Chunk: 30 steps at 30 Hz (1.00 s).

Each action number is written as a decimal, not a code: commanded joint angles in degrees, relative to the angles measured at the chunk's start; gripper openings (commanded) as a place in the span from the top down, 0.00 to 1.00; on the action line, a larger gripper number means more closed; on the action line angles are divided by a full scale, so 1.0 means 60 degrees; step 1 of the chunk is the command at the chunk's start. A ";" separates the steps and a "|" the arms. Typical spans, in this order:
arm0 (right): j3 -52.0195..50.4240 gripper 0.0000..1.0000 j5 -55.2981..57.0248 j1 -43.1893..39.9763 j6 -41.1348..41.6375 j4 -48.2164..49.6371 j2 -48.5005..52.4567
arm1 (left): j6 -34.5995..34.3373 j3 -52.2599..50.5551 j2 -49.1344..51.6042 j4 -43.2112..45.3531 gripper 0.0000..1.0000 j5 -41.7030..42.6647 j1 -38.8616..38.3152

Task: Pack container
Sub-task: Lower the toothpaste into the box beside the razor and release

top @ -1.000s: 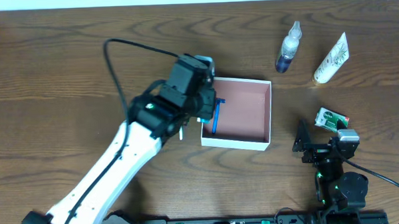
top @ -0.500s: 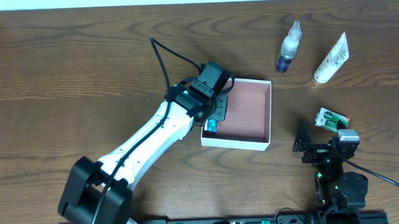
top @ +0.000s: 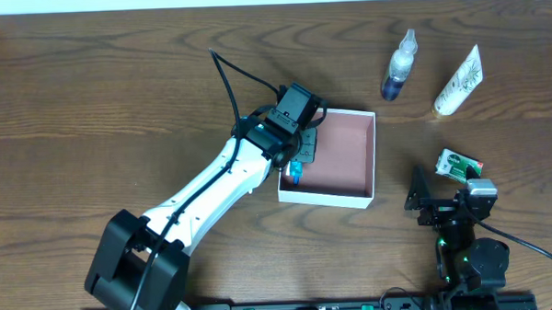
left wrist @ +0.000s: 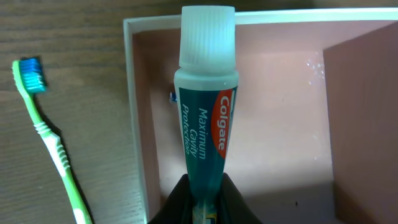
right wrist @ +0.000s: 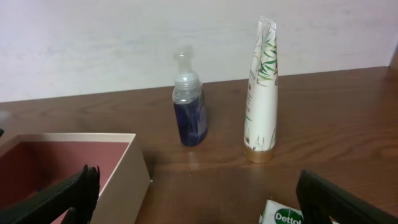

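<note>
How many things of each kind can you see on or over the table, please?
Tubes: 2, the toothpaste tube and the white leaf-print tube
Brushes: 1, the toothbrush
Bottles: 1, the spray bottle
Packets: 1, the green-and-white packet
Boxes: 1, the box
Razors: 1, the blue razor
Total: 7

The container [left wrist: 134,93] was seen with white walls and a pinkish-brown inside, the toothpaste tube [left wrist: 205,124] was coloured teal with a red panel and white cap, the toothbrush [left wrist: 53,149] green with blue bristles, and the worktop [top: 90,88] was marked by dark brown wood grain.
</note>
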 commanded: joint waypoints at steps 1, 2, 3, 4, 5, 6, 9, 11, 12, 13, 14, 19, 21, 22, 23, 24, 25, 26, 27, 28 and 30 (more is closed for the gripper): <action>-0.0018 0.01 -0.0033 -0.0051 -0.0095 -0.0040 -0.0062 | -0.0076 0.0193 0.0386 0.0022 0.87 -0.0321 -0.0004; -0.0018 0.01 -0.0033 -0.0051 -0.0095 -0.0040 -0.0062 | -0.0080 0.0193 0.0470 0.0025 0.88 -0.0321 -0.0004; -0.0018 0.01 -0.0029 -0.0051 -0.0095 -0.0040 -0.0062 | -0.0080 0.0193 0.0557 0.0025 0.88 -0.0321 -0.0004; -0.0018 0.01 -0.0033 -0.0051 -0.0095 -0.0040 -0.0062 | -0.0080 0.0193 0.0630 0.0025 0.87 -0.0321 -0.0004; -0.0018 0.01 -0.0029 -0.0051 -0.0095 -0.0040 -0.0062 | -0.0080 0.0189 0.0714 0.0033 0.87 -0.0321 -0.0004; -0.0018 0.01 -0.0033 -0.0051 -0.0095 -0.0040 -0.0062 | -0.0080 0.0189 0.0758 0.0058 0.87 -0.0317 -0.0004; -0.0018 0.01 -0.0033 -0.0051 -0.0095 -0.0040 -0.0062 | -0.0076 0.0189 0.0834 0.0171 0.88 -0.0321 -0.0004; -0.0018 0.01 -0.0033 -0.0051 -0.0095 -0.0040 -0.0062 | -0.0076 0.0189 0.0841 0.0251 0.88 -0.0321 -0.0004; -0.0018 0.01 -0.0029 -0.0051 -0.0095 -0.0040 -0.0062 | -0.0076 0.0189 0.0841 0.0284 0.87 -0.0321 -0.0004; -0.0018 0.01 -0.0033 -0.0051 -0.0095 -0.0040 -0.0062 | -0.0076 0.0189 0.0841 0.0299 0.87 -0.0321 -0.0004; -0.0018 0.01 -0.0033 -0.0051 -0.0095 -0.0040 -0.0062 | -0.0076 0.0189 0.0845 0.0313 0.87 -0.0321 -0.0004; -0.0018 0.01 -0.0033 -0.0051 -0.0095 -0.0040 -0.0062 | -0.0080 0.0189 0.1020 0.0357 0.87 -0.0317 -0.0004; -0.0018 0.01 -0.0033 -0.0051 -0.0095 -0.0040 -0.0062 | -0.0080 0.0189 0.1158 0.0412 0.87 -0.0317 -0.0015; -0.0018 0.01 -0.0033 -0.0051 -0.0095 -0.0040 -0.0062 | -0.0084 0.0189 0.1220 0.0423 0.87 -0.0313 -0.0015; -0.0018 0.01 -0.0033 -0.0051 -0.0095 -0.0040 -0.0062 | -0.0080 0.0189 0.1279 0.0419 0.88 -0.0313 -0.0015; -0.0018 0.01 -0.0033 -0.0051 -0.0095 -0.0040 -0.0062 | -0.0080 0.0189 0.1330 0.0423 0.87 -0.0317 -0.0015; -0.0018 0.01 -0.0033 -0.0051 -0.0095 -0.0040 -0.0062 | -0.0080 0.0189 0.1355 0.0419 0.87 -0.0317 -0.0015; -0.0018 0.01 -0.0033 -0.0051 -0.0095 -0.0040 -0.0062 | -0.0080 0.0189 0.1381 0.0419 0.87 -0.0317 -0.0015; -0.0018 0.01 -0.0033 -0.0051 -0.0095 -0.0040 -0.0062 | -0.0080 0.0189 0.1381 0.0419 0.87 -0.0317 -0.0015; -0.0018 0.01 -0.0033 -0.0051 -0.0095 -0.0040 -0.0062 | -0.0080 0.0189 0.1381 0.0423 0.87 -0.0321 -0.0015; -0.0018 0.01 -0.0033 -0.0051 -0.0095 -0.0040 -0.0062 | -0.0076 0.0189 0.1381 0.0426 0.87 -0.0321 -0.0015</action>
